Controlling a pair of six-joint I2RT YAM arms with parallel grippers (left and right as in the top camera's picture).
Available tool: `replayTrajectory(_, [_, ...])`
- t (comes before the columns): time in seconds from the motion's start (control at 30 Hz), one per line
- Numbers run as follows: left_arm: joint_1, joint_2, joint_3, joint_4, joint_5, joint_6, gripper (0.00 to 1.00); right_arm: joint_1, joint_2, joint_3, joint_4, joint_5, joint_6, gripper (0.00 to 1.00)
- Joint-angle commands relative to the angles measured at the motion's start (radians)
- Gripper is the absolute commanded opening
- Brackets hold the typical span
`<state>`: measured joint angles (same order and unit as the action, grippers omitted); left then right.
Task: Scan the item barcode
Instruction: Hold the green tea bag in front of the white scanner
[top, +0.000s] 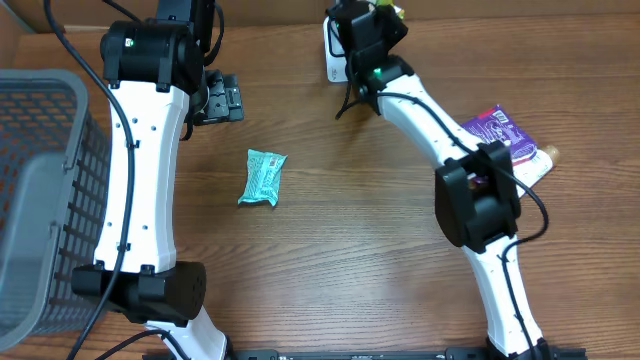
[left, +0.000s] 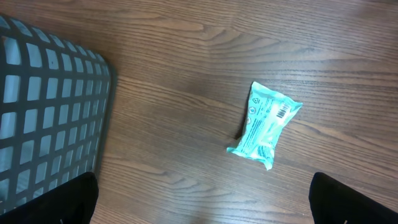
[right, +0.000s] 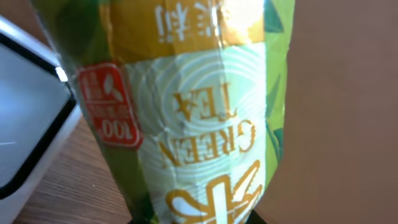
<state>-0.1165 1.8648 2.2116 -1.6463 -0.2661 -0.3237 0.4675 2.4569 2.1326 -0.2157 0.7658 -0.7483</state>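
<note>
While one item sits at the scanner (top: 333, 60): surface contents, each placed against that scanner.
Grey basket (top: 40, 180), far left of the scanner. Left end effector (top: 225, 98), left of it, jaws spread wide, nothing between them. Teal packet (top: 263, 177), flat on the surface below and left of it, barcode face up. Green tea packet (right: 193, 112), just right of the scanner, clamped in the narrowed right end effector (top: 378, 18), print upside down in the wrist view. Purple packet (top: 498, 130), well to its lower right.
</note>
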Motion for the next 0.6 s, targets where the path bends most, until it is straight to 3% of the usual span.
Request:
replayTrajectory(0.0, [0.000, 0.009, -0.003, 0.001, -0.006, -0.017, 1.00, 0.008, 0.010, 0.019, 0.043, 0.012, -0.072, 0.04])
replayTrajectory(0.57, [0.000, 0.009, -0.003, 0.001, -0.006, -0.017, 1.00, 0.010, 0.076, 0.013, 0.085, 0.031, -0.072, 0.04])
